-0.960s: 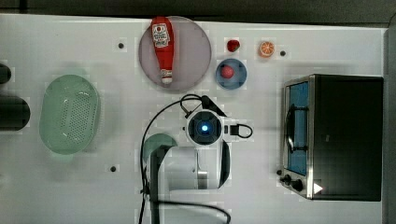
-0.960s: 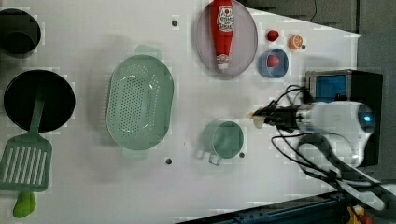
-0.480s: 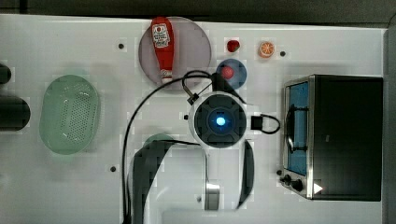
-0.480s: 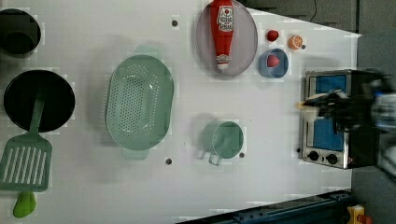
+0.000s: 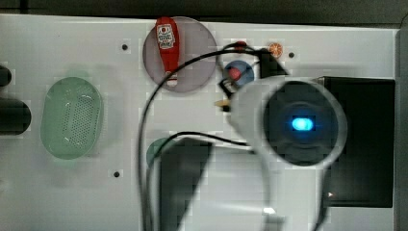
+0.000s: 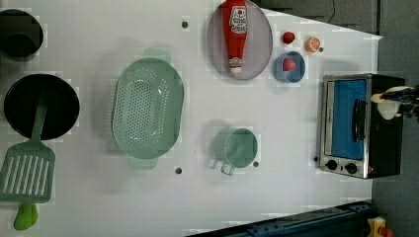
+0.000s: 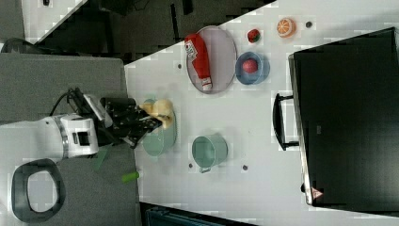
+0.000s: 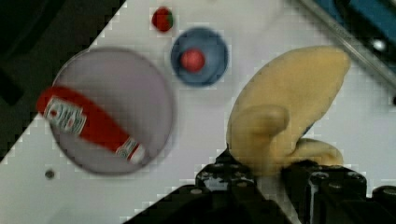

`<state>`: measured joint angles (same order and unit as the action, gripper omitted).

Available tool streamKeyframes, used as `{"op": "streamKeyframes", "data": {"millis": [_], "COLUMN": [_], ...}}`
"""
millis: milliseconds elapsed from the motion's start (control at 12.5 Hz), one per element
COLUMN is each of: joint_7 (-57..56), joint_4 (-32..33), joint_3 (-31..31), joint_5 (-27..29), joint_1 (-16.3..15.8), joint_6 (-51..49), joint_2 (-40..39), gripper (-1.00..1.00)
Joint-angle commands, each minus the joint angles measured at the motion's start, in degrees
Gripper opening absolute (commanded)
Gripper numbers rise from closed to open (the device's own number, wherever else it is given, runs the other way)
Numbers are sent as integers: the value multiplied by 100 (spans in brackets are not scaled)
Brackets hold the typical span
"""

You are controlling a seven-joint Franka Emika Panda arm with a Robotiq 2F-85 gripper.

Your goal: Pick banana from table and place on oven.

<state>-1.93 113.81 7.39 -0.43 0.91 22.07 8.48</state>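
In the top view I have the gripper left of the black-topped steel toaster oven (image 5: 358,144). The left view puts the pale yellow curved banana (image 6: 388,101) high over the table. In the wrist view the black gripper (image 8: 268,175) clasps the banana: lifted, release remaining.

The arm's white wrist housing, carrying a lit blue indicator, fills the top view's right half. Black cables loop from it. In the right view the arm extends horizontally, with the black tool (image 7: 157,117) at its end. In the wrist view the tool (image 8: 275,170) is clamped on the banana (image 8: 285,107).
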Motion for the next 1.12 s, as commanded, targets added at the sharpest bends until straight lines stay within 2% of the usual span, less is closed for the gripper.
{"op": "streamKeyframes", "data": {"millis": [80, 480, 720, 960, 1040, 1120], "joint_7": [-1201, -2165, -2726, -2786, -2786, -2788], "joint_4": [37, -50, -76, -89, -92, -99], "joint_3": [853, 1801, 2110, 2266, 2290, 2293], "joint_5": [-131, -136, -169, -169, -174, -177], "joint_1": [390, 507, 518, 525, 526, 525], "joint_6": [26, 744, 1436, 1488, 1515, 1553], "joint_2": [-379, -1134, -1655, -1974, -2009, -2011], "gripper": [-50, -50, -50, -50, -40, -21]}}
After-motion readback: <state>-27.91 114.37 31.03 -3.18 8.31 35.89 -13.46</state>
